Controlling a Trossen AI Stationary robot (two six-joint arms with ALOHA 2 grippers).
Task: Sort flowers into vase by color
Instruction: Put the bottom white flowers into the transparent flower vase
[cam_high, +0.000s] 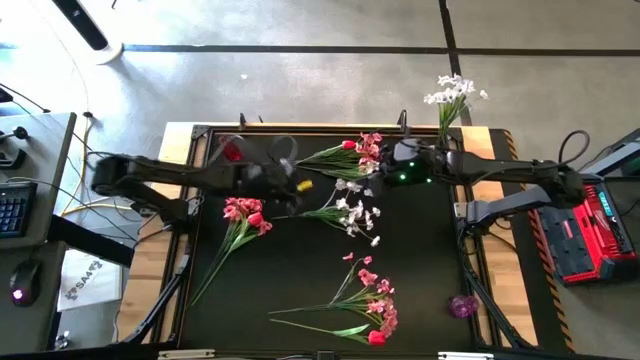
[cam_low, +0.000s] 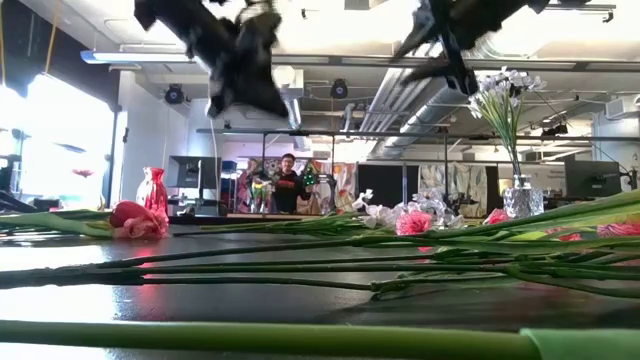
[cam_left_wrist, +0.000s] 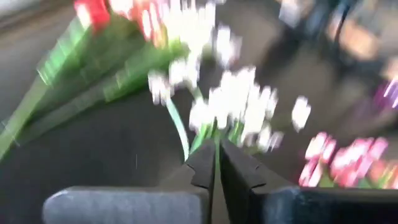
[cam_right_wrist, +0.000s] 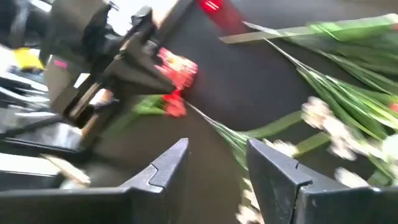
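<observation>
Black matting covers the table (cam_high: 300, 270); no writing on it can be read. Above the table's middle, the left gripper (cam_left_wrist: 216, 155) has its fingers pinched nearly together, the white flower spray's green stem between them, with its blooms just ahead. The right gripper (cam_right_wrist: 214, 165), near the far edge, stands parted and empty over green stems (cam_right_wrist: 348, 81). Pink sprays (cam_high: 372, 300) lie toward the near edge. White flowers stand in a glass vase (cam_low: 520, 200) at the far right corner. A person (cam_low: 289, 183) stands in the room behind.

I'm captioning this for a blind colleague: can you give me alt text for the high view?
Seen from above, two dark robot arms meet over a black table strewn with artificial flowers: the white spray lies at the centre, with pink sprays around it. A clear vase of white flowers stands at the far right corner.
</observation>
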